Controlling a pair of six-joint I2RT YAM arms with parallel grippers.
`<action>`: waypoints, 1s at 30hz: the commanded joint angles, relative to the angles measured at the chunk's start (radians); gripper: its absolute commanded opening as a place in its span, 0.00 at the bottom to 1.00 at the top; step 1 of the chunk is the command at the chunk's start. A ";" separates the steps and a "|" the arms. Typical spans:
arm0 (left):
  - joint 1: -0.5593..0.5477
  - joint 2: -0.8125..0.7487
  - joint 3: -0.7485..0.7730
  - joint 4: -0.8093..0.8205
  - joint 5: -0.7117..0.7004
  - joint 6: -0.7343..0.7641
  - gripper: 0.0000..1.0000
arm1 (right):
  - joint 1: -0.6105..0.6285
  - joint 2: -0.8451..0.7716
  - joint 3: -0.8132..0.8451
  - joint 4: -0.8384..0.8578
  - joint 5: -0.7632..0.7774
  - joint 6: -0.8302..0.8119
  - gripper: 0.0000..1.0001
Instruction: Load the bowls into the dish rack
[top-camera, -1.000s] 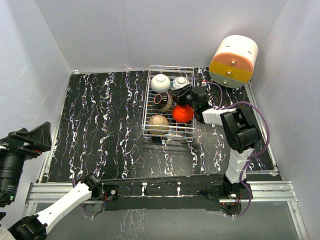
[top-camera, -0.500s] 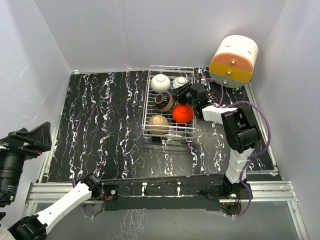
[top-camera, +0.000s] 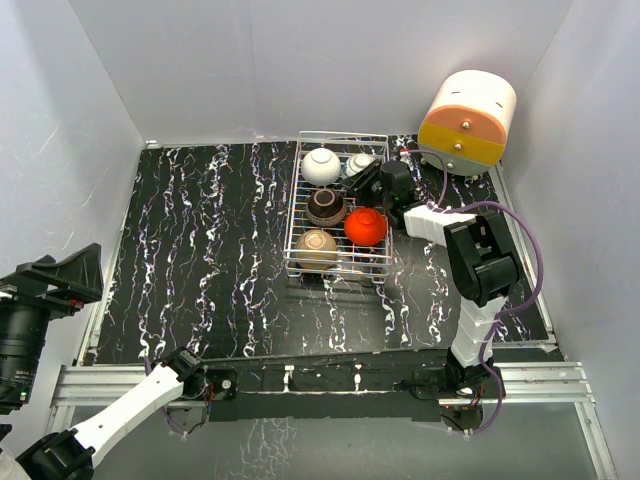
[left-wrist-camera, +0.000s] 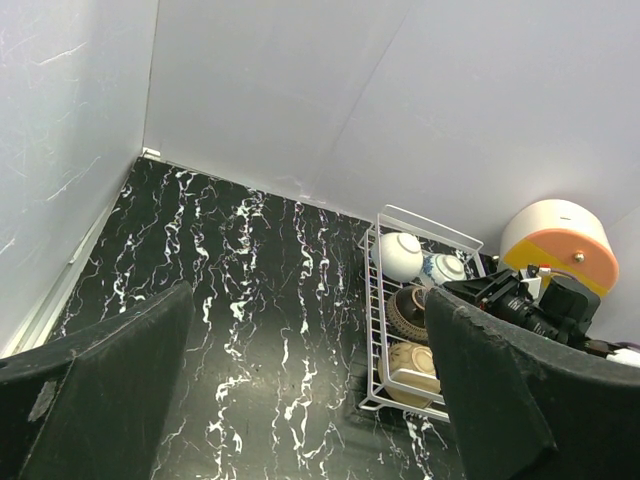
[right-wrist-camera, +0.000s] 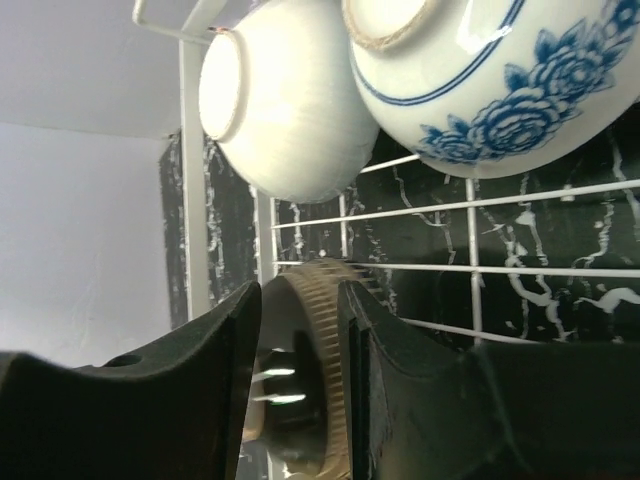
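Note:
The wire dish rack (top-camera: 297, 215) stands at the back middle of the table. In it lie a white bowl (top-camera: 321, 166), a blue-flowered white bowl (top-camera: 360, 163), the dark brown bowl (top-camera: 326, 206), the red-orange bowl (top-camera: 366, 226) and the tan bowl (top-camera: 315, 246). My right gripper (top-camera: 360, 186) reaches into the rack from the right. In the right wrist view its jaws (right-wrist-camera: 295, 300) straddle the dark bowl's ribbed rim (right-wrist-camera: 325, 390), with a gap on the left side, so it is open. My left gripper (left-wrist-camera: 310, 300) is open and empty, far back at the near left.
A cream-and-orange cylindrical box (top-camera: 466, 122) stands at the back right, close to the right arm (top-camera: 480, 260). White walls enclose the table on three sides. My black left gripper sits at the left edge.
The dark bowl was held tilted in the right gripper; it now lies lower and flatter in the rack. The right gripper has drawn back a little to the right and loosened its hold.

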 joint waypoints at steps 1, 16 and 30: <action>-0.006 0.016 -0.004 0.026 0.012 0.012 0.97 | -0.008 0.007 0.041 -0.142 0.053 -0.122 0.40; -0.006 0.021 -0.008 0.029 0.014 0.008 0.97 | -0.007 -0.018 0.119 -0.185 0.038 -0.346 0.40; -0.006 0.052 -0.044 0.020 0.025 -0.004 0.97 | 0.077 -0.279 0.208 -0.400 0.063 -0.611 0.69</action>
